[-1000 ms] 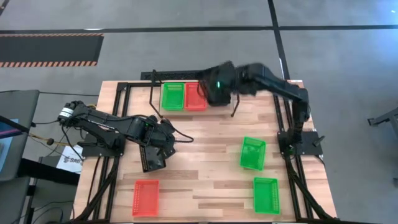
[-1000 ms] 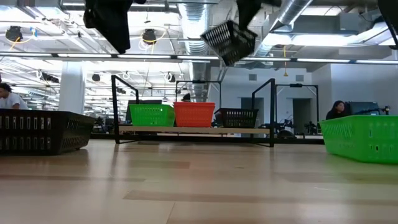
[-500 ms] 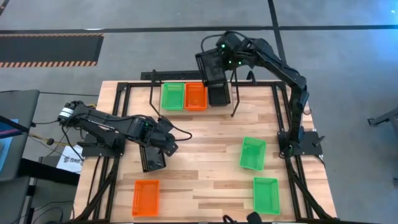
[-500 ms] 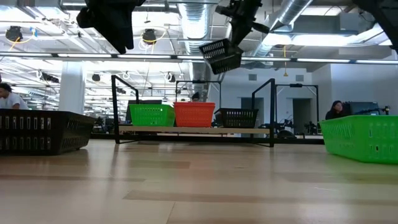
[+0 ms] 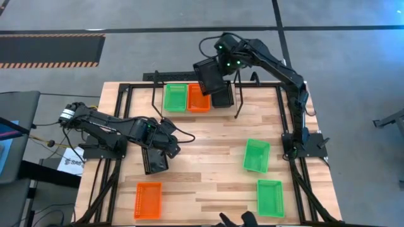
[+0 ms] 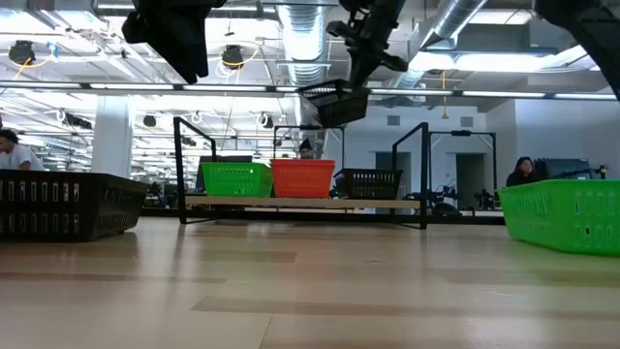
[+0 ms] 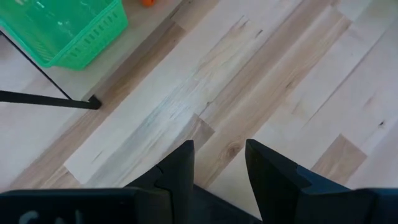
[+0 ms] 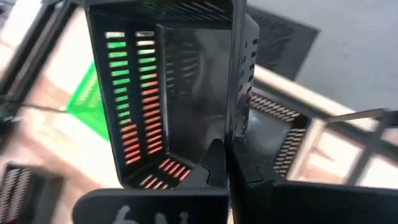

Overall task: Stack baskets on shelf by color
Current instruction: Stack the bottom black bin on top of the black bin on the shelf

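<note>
Black basket (image 5: 208, 77) hangs pinched in the right hand (image 8: 226, 163) above the shelf (image 5: 237, 107), which holds empty green (image 5: 175, 98), orange (image 5: 199, 101) and black baskets (image 5: 222, 98); the left hand (image 7: 216, 163) is spread.

The right arm reaches to the top centre of the high view, its hand (image 5: 214, 70) raised and clamped. The left arm lies folded at the left, its hand (image 5: 159, 150) hanging with fingers (image 7: 176, 167) parted.

Three baskets (image 5: 199, 98) sit side by side on the shelf (image 5: 154, 94) — four more (image 5: 256, 155) lie scattered before it.
</note>
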Robot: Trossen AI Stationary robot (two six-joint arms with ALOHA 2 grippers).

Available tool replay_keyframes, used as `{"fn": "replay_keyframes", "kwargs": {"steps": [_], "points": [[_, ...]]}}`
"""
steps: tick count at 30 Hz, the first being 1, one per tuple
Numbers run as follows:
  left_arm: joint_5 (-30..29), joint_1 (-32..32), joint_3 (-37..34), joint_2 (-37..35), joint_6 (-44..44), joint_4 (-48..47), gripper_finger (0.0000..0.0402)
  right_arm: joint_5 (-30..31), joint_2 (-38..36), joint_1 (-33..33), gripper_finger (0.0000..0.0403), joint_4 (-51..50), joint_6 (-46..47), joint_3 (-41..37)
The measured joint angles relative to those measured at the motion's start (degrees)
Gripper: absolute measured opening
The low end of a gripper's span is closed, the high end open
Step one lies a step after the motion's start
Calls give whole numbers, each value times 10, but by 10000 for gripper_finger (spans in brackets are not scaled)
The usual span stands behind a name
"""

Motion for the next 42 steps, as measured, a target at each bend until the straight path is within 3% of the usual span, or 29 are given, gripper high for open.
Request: {"fn": "replay_keyframes", "kwargs": {"steps": [12,24,30,37,42], "points": [[-4,0,0,0,8,0,132,-133,22,9,1,138,-20,-1],[-4,0,0,0,3,0,132,-99,22,-27,1,-15,-34,0],[-4,0,0,0,3,0,132,-104,22,-15,1,13,-34,0],[-4,0,0,0,8,0,132,-185,21,0,1,115,-36,0],[-4,0,0,0,8,0,132,-176,21,3,1,92,-38,0]]}}
